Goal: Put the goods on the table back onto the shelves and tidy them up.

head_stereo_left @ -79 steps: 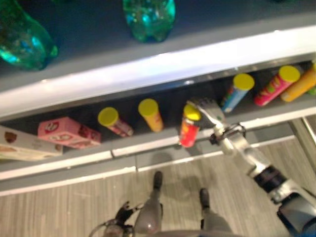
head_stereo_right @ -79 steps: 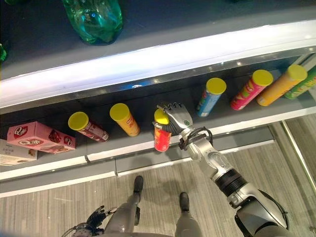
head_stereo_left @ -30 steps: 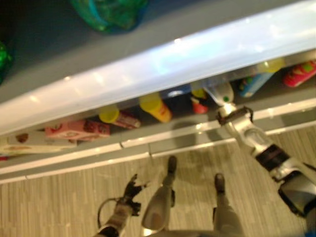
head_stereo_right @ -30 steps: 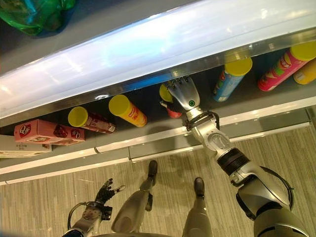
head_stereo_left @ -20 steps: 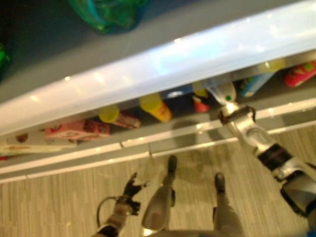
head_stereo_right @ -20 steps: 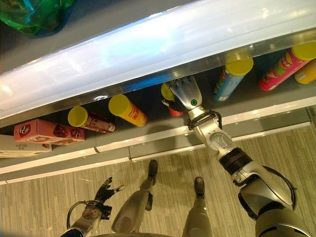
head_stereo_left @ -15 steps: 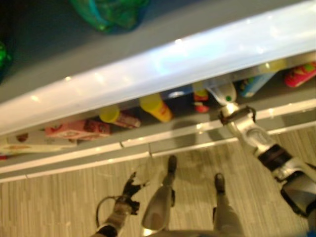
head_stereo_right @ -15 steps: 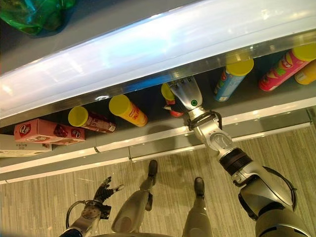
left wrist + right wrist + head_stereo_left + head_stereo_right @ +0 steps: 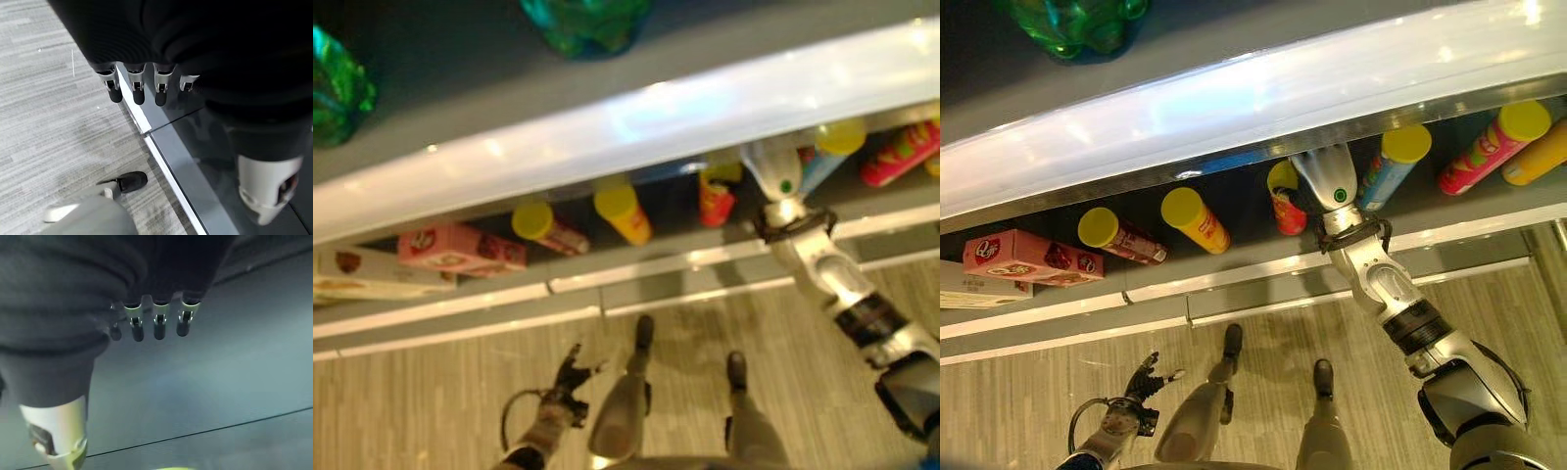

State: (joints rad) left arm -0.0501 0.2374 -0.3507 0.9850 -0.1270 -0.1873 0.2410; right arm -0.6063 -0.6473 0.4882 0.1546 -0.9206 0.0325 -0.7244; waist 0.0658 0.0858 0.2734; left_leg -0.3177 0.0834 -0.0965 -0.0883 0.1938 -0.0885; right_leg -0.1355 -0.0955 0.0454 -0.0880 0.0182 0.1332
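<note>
A red can with a yellow lid [image 9: 1285, 202] stands on the lower shelf [image 9: 1234, 280], between a yellow can [image 9: 1193, 219] and a blue can [image 9: 1389, 164]. My right hand [image 9: 1332, 182] reaches into the shelf just right of the red can. Its fingertips are hidden under the bright edge of the upper shelf [image 9: 1234, 108]. The right wrist view shows its fingers [image 9: 157, 323] straight, with nothing between them and the thumb. My left hand [image 9: 1132, 405] hangs low over the floor with relaxed fingers [image 9: 134, 89], holding nothing.
More goods stand along the lower shelf: a dark red can [image 9: 1118, 238] and a pink box [image 9: 1023, 258] on the left, a pink can [image 9: 1489, 147] and an orange can [image 9: 1538, 152] on the right. A green bottle [image 9: 1077, 24] stands on the upper shelf.
My right hand carried the red can from the shelf's front edge deeper in, let go of it, and now sits to its right. The camera has shifted.
</note>
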